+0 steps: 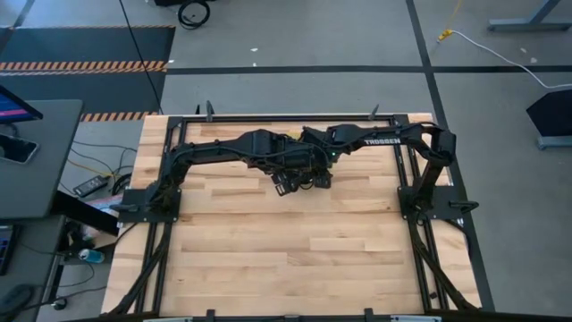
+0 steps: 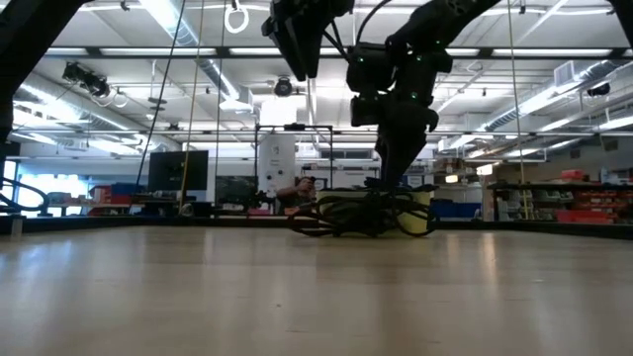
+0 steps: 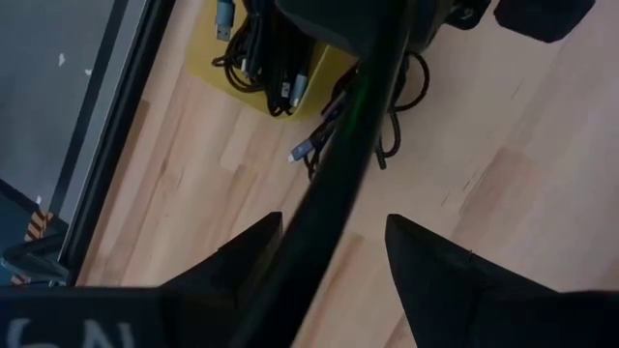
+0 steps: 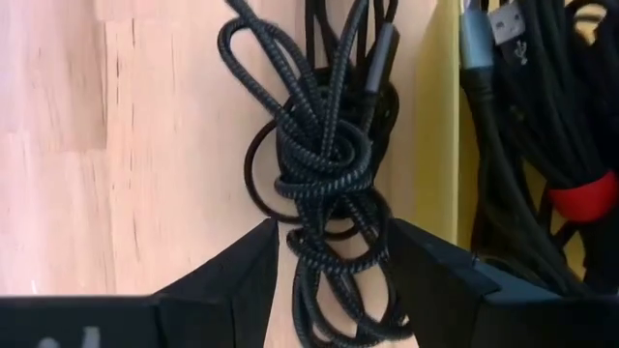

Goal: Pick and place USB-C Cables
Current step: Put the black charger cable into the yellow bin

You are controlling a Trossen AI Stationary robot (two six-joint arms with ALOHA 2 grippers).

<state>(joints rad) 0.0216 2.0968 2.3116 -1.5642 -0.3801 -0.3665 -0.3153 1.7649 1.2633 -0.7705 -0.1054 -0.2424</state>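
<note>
The right gripper hung low over the far middle of the table, its jaws set narrowly on either side of a knotted bundle of braided black cable. The bundle filled the gap between the fingers, but whether they pressed on it could not be told. This cable lay on bare wood just beside the edge of a yellow tray. On the tray lay more cables, black cords packed close together, one with a red band and one ending in a grey plug.

From table height the cables showed as a low dark heap, with the right gripper coming down onto it from above.

The left gripper was raised above the same spot, jaws apart and holding nothing; the right arm crossed in front of its camera. Beyond it the tray showed with cables piled on it, and more cables spilled off onto the table just beside.

From overhead, both arms reached inward from their mounts and met near the table's far edge, the left gripper just beside the right gripper, hiding the tray and cables beneath them.
</note>
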